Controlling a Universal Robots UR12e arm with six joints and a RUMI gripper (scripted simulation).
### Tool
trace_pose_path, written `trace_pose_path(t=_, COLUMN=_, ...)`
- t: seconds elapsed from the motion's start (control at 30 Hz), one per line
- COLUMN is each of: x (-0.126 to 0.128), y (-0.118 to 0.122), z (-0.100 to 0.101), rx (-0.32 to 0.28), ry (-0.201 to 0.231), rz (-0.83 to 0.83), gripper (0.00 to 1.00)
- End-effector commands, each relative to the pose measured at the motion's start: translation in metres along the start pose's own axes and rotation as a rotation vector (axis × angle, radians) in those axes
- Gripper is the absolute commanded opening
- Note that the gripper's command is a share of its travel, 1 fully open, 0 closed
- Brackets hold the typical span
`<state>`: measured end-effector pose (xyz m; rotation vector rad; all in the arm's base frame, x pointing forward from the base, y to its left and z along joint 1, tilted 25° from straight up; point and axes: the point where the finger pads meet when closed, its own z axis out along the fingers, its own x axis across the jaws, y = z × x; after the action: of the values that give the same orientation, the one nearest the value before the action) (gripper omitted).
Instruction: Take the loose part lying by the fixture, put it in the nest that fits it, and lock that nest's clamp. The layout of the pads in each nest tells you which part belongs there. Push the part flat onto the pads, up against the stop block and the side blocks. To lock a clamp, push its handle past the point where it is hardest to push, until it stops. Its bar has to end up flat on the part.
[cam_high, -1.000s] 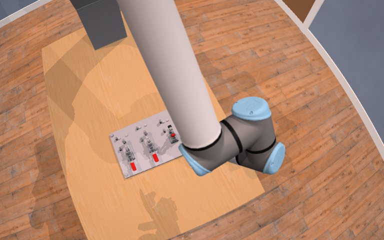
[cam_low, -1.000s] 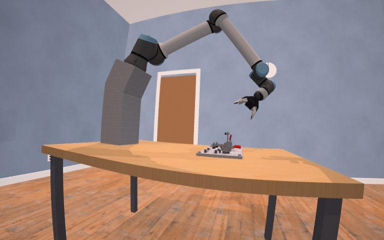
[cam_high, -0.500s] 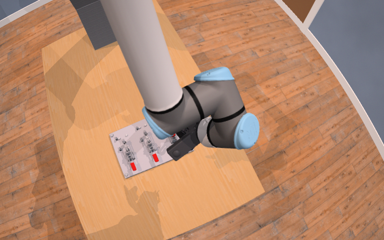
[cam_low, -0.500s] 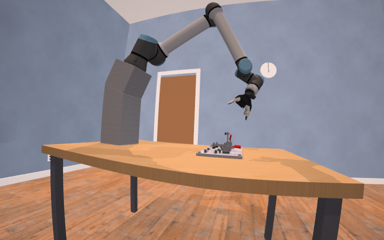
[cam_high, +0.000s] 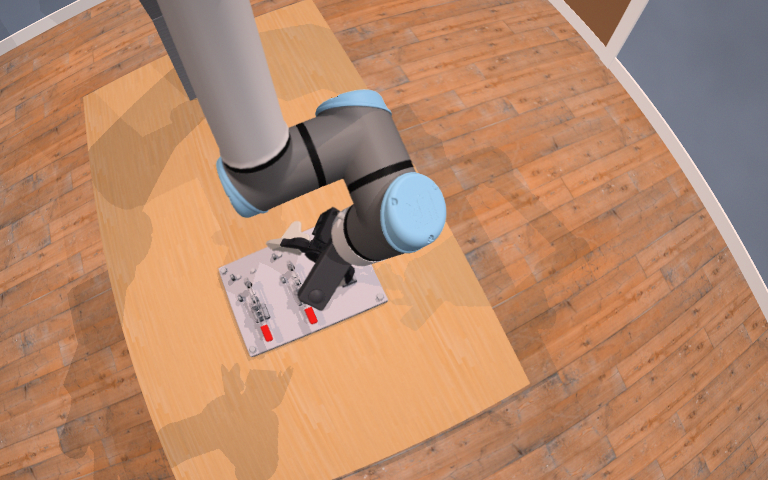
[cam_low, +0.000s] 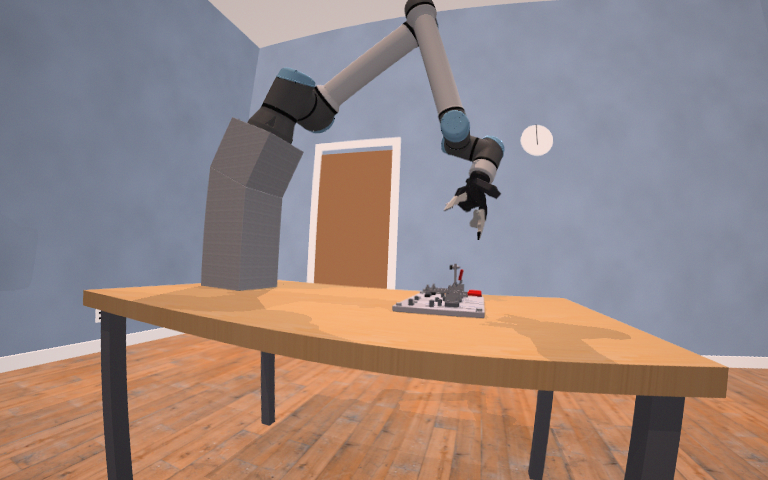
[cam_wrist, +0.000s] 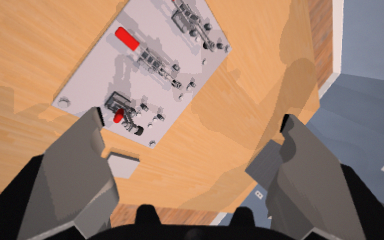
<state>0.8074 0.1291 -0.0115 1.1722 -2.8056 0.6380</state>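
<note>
My gripper (cam_high: 286, 237) (cam_low: 462, 221) (cam_wrist: 193, 112) is open and empty. It hangs high above the grey fixture plate (cam_high: 351, 300) (cam_low: 413, 308) (cam_wrist: 90, 80). The loose part (cam_wrist: 122, 167), a small pale grey plate, lies flat on the table just off the plate's edge. My left finger partly hides it in the wrist view, and the arm hides it in the top view. Three clamps stand on the plate. Two have red handles (cam_high: 266, 332) (cam_high: 310, 315) (cam_wrist: 126, 38) lying low. The third clamp (cam_low: 454, 277) (cam_wrist: 118, 115), nearest the loose part, has its handle standing upright.
The fixture sits near the middle of a curved wooden table (cam_high: 396, 367) (cam_low: 339, 328) (cam_wrist: 240, 100). The robot's grey pedestal (cam_low: 243, 215) stands at the table's far end. The table's edge runs close behind the loose part.
</note>
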Motion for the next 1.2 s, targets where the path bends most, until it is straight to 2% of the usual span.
trace_pose_path(t=0.0, x=0.013, y=-0.004, z=0.013, rx=0.018, ry=-0.078, rz=-0.093, gripper=1.00)
trace_pose_path(t=0.03, x=0.017, y=-0.005, z=0.016, rx=0.022, ry=-0.093, rz=-0.118, gripper=1.00)
trace_pose_path(t=0.1, x=0.017, y=-0.005, z=0.016, rx=0.022, ry=-0.093, rz=-0.118, gripper=1.00)
trace_pose_path(t=0.33, x=0.043, y=-0.011, z=0.039, rx=0.054, ry=-0.198, rz=-0.281, gripper=1.00)
trace_pose_path(t=0.37, x=0.043, y=-0.011, z=0.039, rx=0.054, ry=-0.198, rz=-0.281, gripper=1.00)
trace_pose_path(t=0.6, x=0.067, y=-0.016, z=0.059, rx=0.079, ry=-0.291, rz=-0.426, gripper=1.00)
trace_pose_path(t=0.67, x=0.067, y=-0.016, z=0.059, rx=0.079, ry=-0.291, rz=-0.426, gripper=1.00)
trace_pose_path(t=0.9, x=0.086, y=-0.021, z=0.077, rx=0.101, ry=-0.369, rz=-0.547, gripper=1.00)
trace_pose_path(t=1.17, x=0.103, y=-0.025, z=0.091, rx=0.121, ry=-0.437, rz=-0.652, gripper=1.00)
